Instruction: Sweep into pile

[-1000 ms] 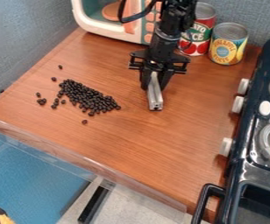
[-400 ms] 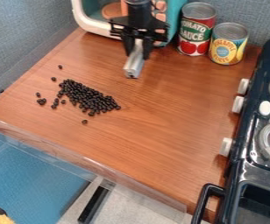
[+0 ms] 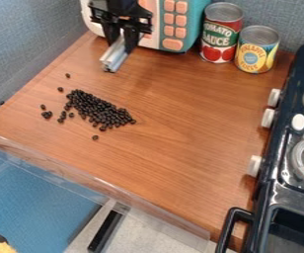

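Observation:
The black gripper (image 3: 123, 43) hangs in the upper left, in front of the toy microwave, shut on a silver metal bar (image 3: 114, 58) that slants down toward the left. Black beans (image 3: 98, 109) lie in an elongated cluster on the left half of the wooden counter, below the bar and apart from it. A few stray beans (image 3: 47, 114) are scattered left of the cluster, with single ones above and below it.
The toy microwave (image 3: 174, 24) stands behind the gripper. A tomato sauce can (image 3: 221, 33) and a pineapple can (image 3: 256, 49) stand at the back. A dark toy stove (image 3: 286, 168) lines the right side. The wooden counter (image 3: 181, 163) ends at a clear-edged front border.
The gripper has moved left and toward the back with the metal bar, from the middle of the counter to in front of the microwave's left part. The beans have not moved.

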### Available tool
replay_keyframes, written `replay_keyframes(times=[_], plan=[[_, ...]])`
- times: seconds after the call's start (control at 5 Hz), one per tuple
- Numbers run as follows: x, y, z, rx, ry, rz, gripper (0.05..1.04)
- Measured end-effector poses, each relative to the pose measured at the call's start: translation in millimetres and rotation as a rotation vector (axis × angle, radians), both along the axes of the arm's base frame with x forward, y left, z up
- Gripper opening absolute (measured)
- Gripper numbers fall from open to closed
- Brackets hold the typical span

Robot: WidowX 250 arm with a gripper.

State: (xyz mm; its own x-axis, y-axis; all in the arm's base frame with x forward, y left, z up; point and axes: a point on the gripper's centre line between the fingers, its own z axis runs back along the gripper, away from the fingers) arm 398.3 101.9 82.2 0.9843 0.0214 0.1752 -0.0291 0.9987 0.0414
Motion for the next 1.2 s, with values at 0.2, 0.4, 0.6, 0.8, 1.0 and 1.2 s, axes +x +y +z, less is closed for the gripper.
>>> replay_keyframes(times=[0.2,0.4,0.6,0.8,1.0,1.2], plan=[[-13.4,27.6,-0.6,0.058,0.035,0.006,0.385],[-25.8,47.9,2.8,0.177,0.064,0.008,0.385],[-34.6,60.7,-3.9,0.259,0.087,-0.001,0.385],[-45.1,81.4,-10.7,0.314,0.075,0.026,0.385],[-47.9,96.0,-16.6,0.388,0.040,0.060,0.385],[-47.9,104.3,-19.3,0.427,0.000,0.071,0.385]])
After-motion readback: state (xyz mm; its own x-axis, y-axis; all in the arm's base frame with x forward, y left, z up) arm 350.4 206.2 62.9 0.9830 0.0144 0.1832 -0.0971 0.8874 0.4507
